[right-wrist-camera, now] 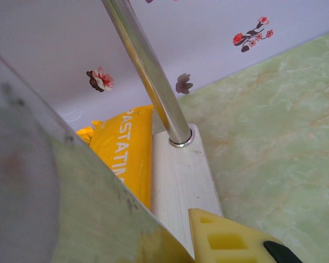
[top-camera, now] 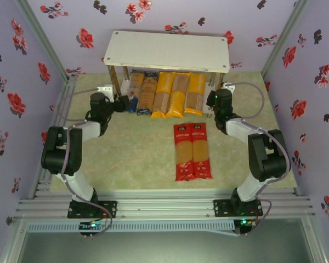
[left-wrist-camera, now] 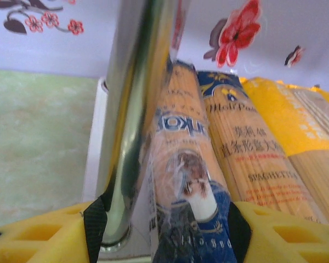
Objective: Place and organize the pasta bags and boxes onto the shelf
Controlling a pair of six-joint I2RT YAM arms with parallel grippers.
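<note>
Left gripper (left-wrist-camera: 164,241) astride shelf leg (left-wrist-camera: 129,109) and brown pack (left-wrist-camera: 186,181).

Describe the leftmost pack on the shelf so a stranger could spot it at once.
A white shelf stands at the table's back, five packs side by side on its lower board. Take the far-left pack, beside the metal leg. It is brown with a dark-blue end like its right neighbour, but the other three are yellow.
</note>
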